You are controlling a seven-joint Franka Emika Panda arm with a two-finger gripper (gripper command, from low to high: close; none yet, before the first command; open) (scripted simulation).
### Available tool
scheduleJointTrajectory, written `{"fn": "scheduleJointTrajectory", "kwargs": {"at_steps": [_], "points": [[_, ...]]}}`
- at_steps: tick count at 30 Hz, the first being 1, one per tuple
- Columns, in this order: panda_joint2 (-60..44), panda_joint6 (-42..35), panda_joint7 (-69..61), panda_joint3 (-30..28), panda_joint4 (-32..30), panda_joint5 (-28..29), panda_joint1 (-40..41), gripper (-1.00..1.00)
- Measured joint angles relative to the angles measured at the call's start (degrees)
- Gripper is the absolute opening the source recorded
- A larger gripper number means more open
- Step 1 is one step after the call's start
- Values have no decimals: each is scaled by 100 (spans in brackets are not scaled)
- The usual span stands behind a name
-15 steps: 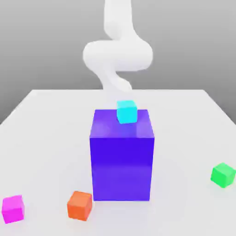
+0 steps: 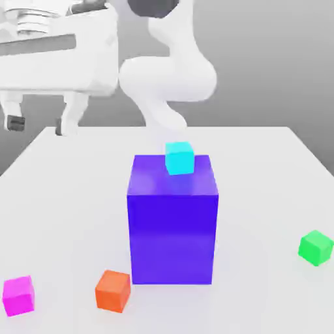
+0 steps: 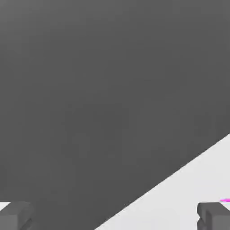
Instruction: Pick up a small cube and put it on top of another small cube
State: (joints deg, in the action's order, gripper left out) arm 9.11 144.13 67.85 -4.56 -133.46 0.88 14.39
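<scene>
The purple-blue block (image 2: 173, 228) blocked the centre of the exterior view; bare surface (image 2: 261, 196) lay open between it and the green cube (image 2: 316, 248).

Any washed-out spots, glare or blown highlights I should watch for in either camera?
Exterior view: the white arm looks washed out, its lower end blending into the pale table; a soft sheen on the top of the purple-blue block. Hand view: flat dark grey beyond the table edge, no glare there.
</scene>
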Motion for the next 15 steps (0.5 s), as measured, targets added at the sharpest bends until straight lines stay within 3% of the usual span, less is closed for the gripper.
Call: {"fn": "scheduleJointTrajectory", "kwargs": {"at_steps": [15], "points": [[-3145,1187,985,-373,-35,-864,966,0]]}}
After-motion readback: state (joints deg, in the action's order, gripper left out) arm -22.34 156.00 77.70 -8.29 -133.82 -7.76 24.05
